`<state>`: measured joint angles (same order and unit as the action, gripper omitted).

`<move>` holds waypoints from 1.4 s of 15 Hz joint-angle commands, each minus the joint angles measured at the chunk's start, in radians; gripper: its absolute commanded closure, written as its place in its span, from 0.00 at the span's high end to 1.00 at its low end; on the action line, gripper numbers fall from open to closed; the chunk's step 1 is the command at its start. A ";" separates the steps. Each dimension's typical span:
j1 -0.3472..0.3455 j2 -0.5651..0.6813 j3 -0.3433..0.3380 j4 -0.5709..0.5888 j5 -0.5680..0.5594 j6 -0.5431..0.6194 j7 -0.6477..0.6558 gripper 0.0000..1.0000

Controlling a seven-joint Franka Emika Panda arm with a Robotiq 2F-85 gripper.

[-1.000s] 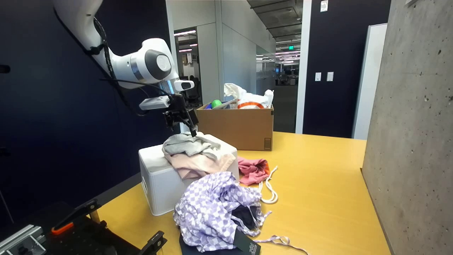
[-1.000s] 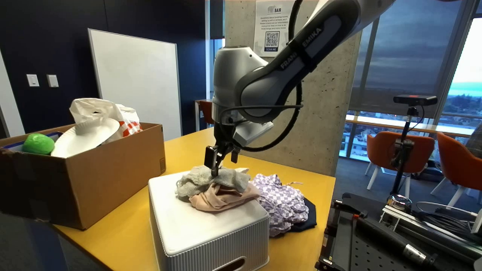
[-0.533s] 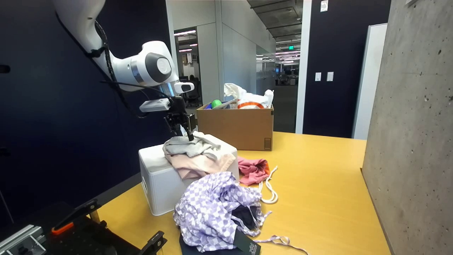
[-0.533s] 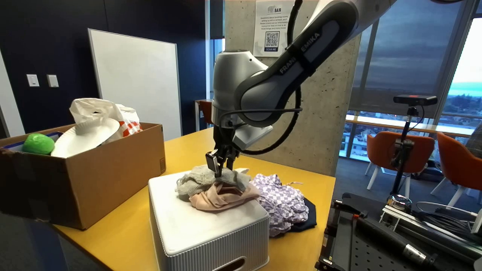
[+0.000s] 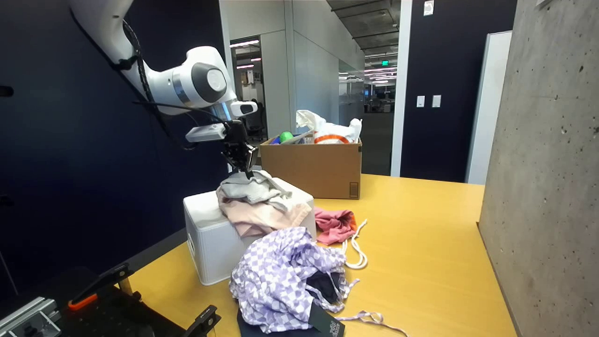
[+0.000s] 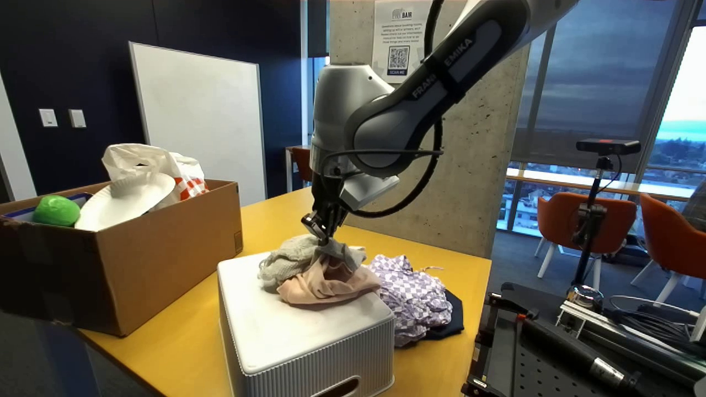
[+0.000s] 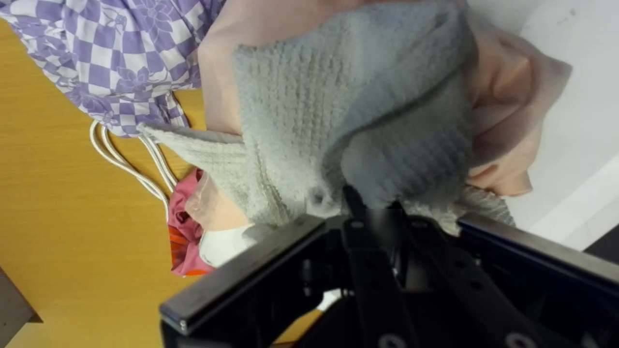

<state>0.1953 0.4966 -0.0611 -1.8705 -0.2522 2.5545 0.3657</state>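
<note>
Rumpled gray cloth (image 7: pixel 300 96), top pinched

We have fairly bright, even light on the yellow surface (image 5: pixel 421 252) in both exterior views, while the dark wall (image 5: pixel 93 187) loses its detail. We find glare at the window (image 6: pixel 688 77), washed nearly white, and pinkish glow from the ceiling lights (image 5: pixel 380 73). In our wrist view the fingers (image 7: pixel 360 241) look murky and soft, the grey cloth (image 7: pixel 309 106), shadowed under its fold, blurs near them, and the purple checked cloth (image 7: pixel 121 58) is crisper
</note>
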 commanded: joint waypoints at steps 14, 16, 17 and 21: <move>0.060 -0.197 -0.026 0.043 -0.183 -0.066 0.133 0.03; 0.104 -0.191 -0.008 0.110 -0.237 -0.115 0.170 0.03; 0.123 -0.186 0.002 0.140 -0.262 -0.137 0.183 0.03; 0.162 -0.170 0.043 0.223 -0.301 -0.190 0.203 0.03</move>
<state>0.3424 0.2984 -0.0366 -1.7264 -0.5119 2.4068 0.5442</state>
